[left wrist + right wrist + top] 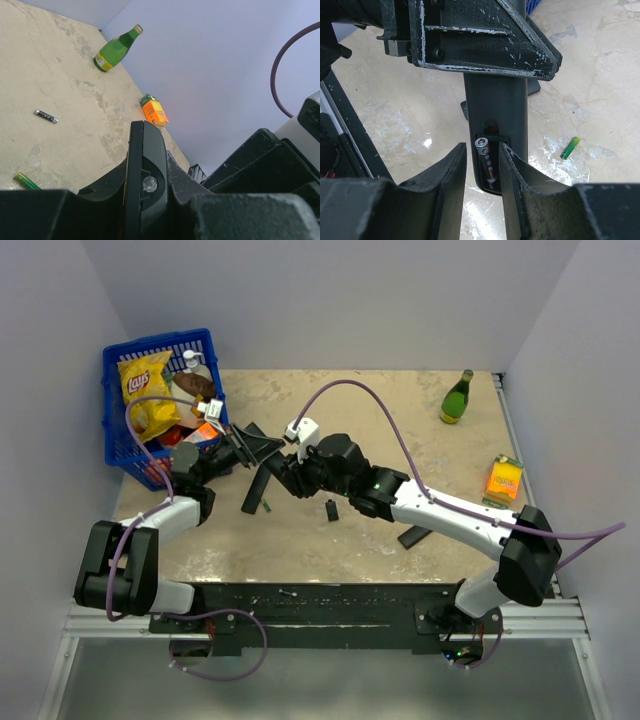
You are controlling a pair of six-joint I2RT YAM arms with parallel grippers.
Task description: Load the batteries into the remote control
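Narrowly parted, the right gripper (482, 148) hangs over the open bay at the end of the long, slim, matte-black remote control (495, 110). Its two black fingers (445, 181) flank a thin dark-grey battery (485, 162) with a pale metal cap that lies in the bay. The pads do not appear to touch it, though the wrist view leaves some doubt. The capped end looks slightly raised, so the cell is probably not fully seated, and the fingers sit close most likely to guide or press it down.

The left gripper (248, 447) is clamped on the remote control's other end, apparently tilting it up off the speckled beige table (400, 410) with the bay facing the other arm. That serves as a brace, so a push will not shove it away.

A second battery (46, 116) lies loose on the table, well apart, and a small green cylinder (570, 148) rests near the remote. A small black piece, likely the back cover (331, 510), waits just beside the working area, within easy reach for closing up afterwards.
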